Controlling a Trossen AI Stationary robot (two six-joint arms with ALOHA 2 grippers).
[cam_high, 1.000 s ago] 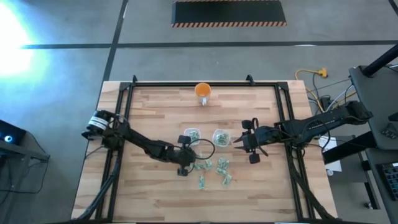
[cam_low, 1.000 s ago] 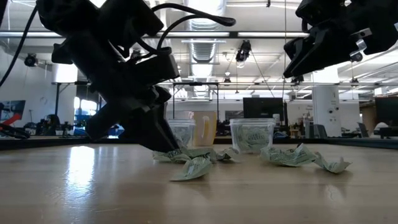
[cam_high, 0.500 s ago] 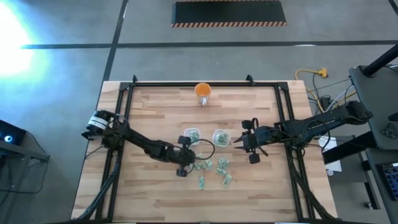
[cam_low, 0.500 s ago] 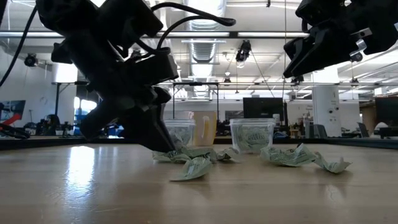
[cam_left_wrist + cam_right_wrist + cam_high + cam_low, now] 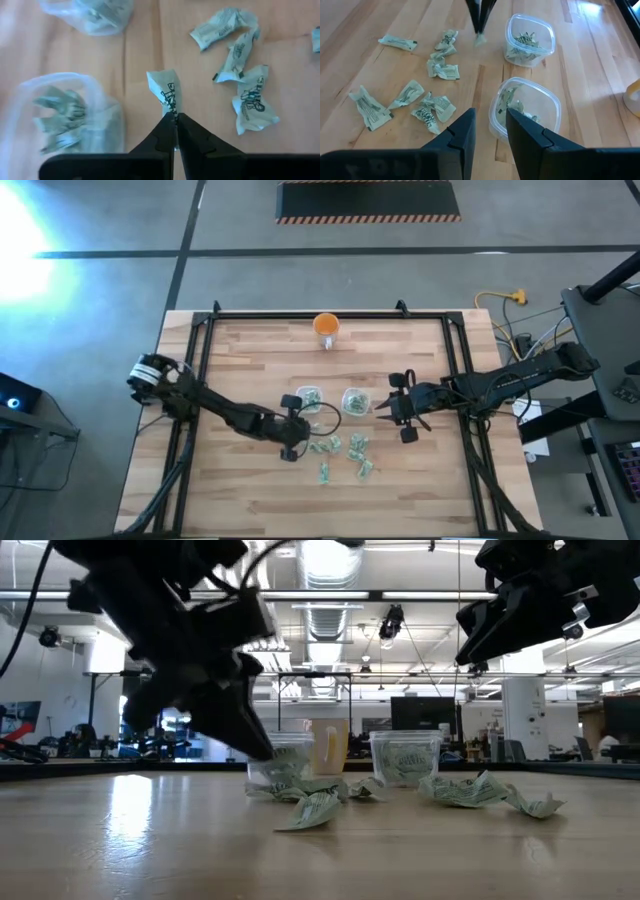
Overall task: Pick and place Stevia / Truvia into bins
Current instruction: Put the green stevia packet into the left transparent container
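Green-white sachet [image 5: 167, 95] seemingly pinched in left tool [image 5: 175, 120]

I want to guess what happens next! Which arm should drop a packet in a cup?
Left, probably. Its pincer is shut on a packet, lifted right beside a cup. The right pincer is open and empty above the other cup.

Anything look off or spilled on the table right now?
Nothing spilled. Both bins stand upright. Loose sachets lie crumpled but unsplit. The left gripper pinches one sachet; the right gripper waits open.
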